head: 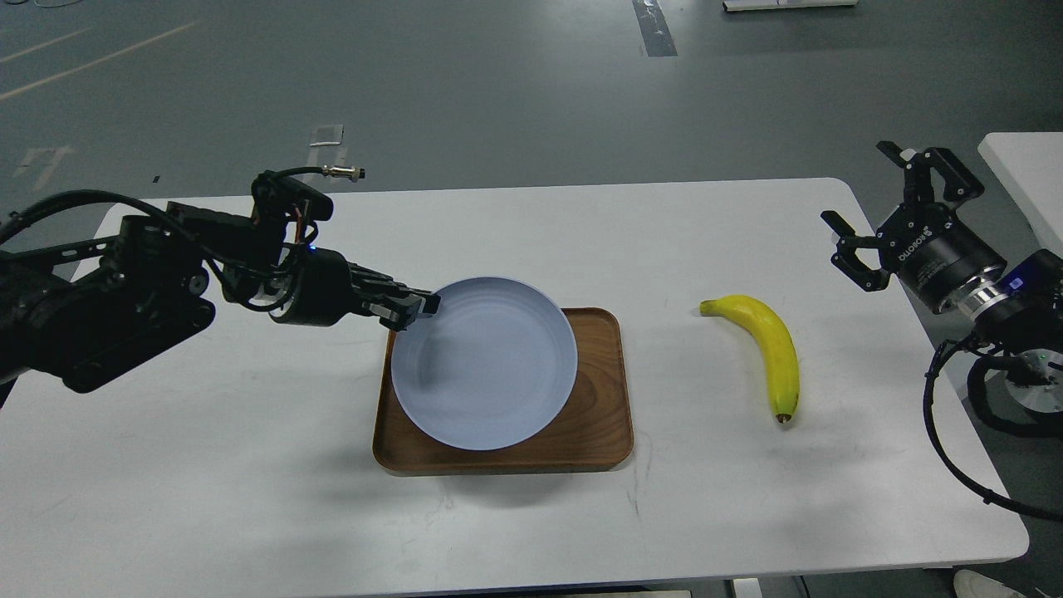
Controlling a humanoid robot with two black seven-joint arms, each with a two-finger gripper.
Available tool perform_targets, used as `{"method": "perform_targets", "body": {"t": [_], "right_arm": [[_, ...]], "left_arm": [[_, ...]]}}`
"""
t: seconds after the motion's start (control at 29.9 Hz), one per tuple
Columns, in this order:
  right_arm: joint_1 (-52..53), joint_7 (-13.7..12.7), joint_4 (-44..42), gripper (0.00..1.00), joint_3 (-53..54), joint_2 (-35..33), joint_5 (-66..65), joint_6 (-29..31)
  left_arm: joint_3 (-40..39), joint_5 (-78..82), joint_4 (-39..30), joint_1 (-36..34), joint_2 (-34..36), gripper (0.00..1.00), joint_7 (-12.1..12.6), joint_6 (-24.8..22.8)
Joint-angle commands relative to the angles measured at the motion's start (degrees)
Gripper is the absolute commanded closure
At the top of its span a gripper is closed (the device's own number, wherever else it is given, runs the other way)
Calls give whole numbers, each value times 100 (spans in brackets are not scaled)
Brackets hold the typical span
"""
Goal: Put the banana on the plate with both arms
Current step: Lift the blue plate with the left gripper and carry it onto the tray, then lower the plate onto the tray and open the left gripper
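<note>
Wooden brown tray lies beneath raised round pale-blue plate, its rim clamped by left jaws. Curved yellow banana lies beside wide-open, empty right jaws.

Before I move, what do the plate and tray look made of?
Plate: pale blue, smooth, slightly glossy, with faint rings; probably ceramic or melamine, can't tell which. Tray: brown with visible grain and satin sheen; looks like wood, possibly laminate.

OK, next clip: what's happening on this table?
The left pincer is closed on the rim of the pale blue plate, which is held over a wooden tray. The banana lies untouched on the white table to the tray's right. The right pincer hangs open beyond it, holding nothing.
</note>
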Motion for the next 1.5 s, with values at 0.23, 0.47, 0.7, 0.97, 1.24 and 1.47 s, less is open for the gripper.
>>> {"method": "perform_targets", "body": {"t": [0.23,0.47,0.7,0.97,1.24,1.47], "right_arm": [[-11,1,17,0,1,-158,9,0],[-11,1,8,0,1,-184,9,0],[-29,1,8,0,-8,-184,9,0],[-55,1,-1,0,1,-184,9,0],[-55,1,-9,0,-8,-184,9,0],[-64,1,-9,0,-8,-184,9,0]], "left_arm": [[361,-17,1587,-83,-1137,100,2,0],[555,-26,1913,-83,-1314,100,2,0],[634,-61,2230,-65,-1622,100,2,0],[634,-70,2371,-74,-1798,100,2,-8],[634,-78,2458,-65,-1895,83,2,-17],[616,-184,2476,-118,-1903,20,2,-17]]}}
